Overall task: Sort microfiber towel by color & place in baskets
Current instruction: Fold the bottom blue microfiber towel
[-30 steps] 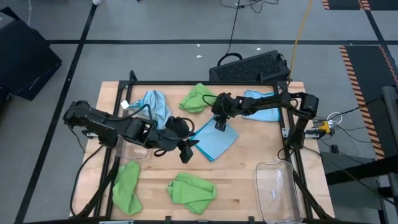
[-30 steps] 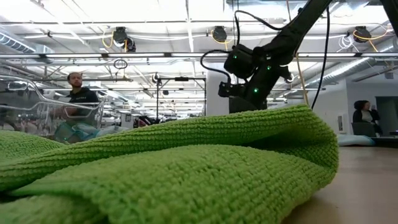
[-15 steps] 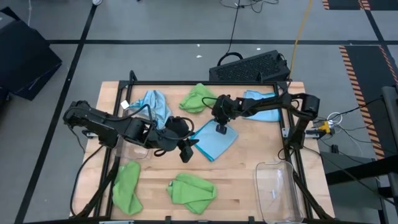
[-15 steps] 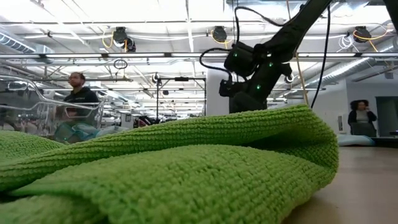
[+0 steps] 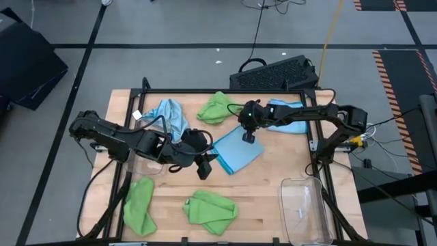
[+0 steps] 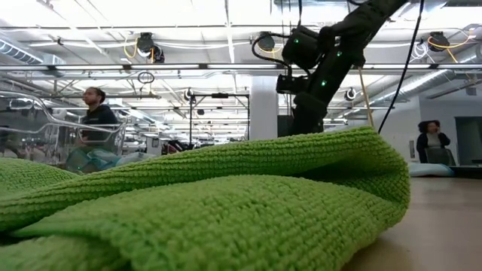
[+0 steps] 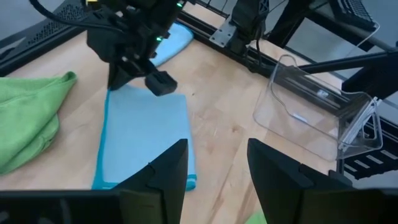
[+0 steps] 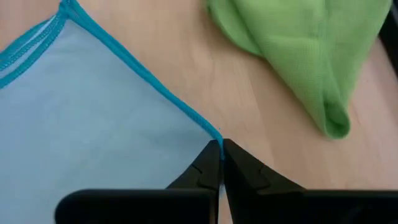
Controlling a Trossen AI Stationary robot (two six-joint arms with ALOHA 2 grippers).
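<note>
A folded light blue towel (image 5: 237,154) (image 7: 144,134) lies flat at the table's middle. My right gripper (image 5: 248,134) (image 8: 221,152) stands shut at its far edge. My left gripper (image 5: 205,166) (image 7: 217,174) hovers open over the towel's near left side, touching nothing. Two more blue towels lie at the far left (image 5: 168,113), crumpled, and at the far right (image 5: 287,113), flat. Green towels lie at the far middle (image 5: 217,106) (image 8: 305,56), the near left (image 5: 139,205) and the near middle (image 5: 212,208) (image 6: 226,203). One clear basket (image 5: 305,205) (image 7: 311,112) stands at the near right. A second basket (image 5: 140,166) sits under my left arm. My right gripper pinches the folded blue towel's teal hem (image 8: 210,132) between its shut fingertips (image 8: 205,168), coming from above and pointing down. The hem runs straight into the fingertips, at the towel's far edge. One layer or several, I cannot tell. The rest of the towel lies flat on the table.
A black perforated crate (image 5: 276,72) stands beyond the far edge. A black frame rail (image 5: 205,91) runs along the table's far side. Bare wood shows between the blue towel and the right basket (image 5: 280,164). People stand in the room behind (image 6: 94,113).
My right gripper has risen and drawn a little toward the table's right, its arm pulling back the same way. Its fingers have closed. My left gripper has kept still.
</note>
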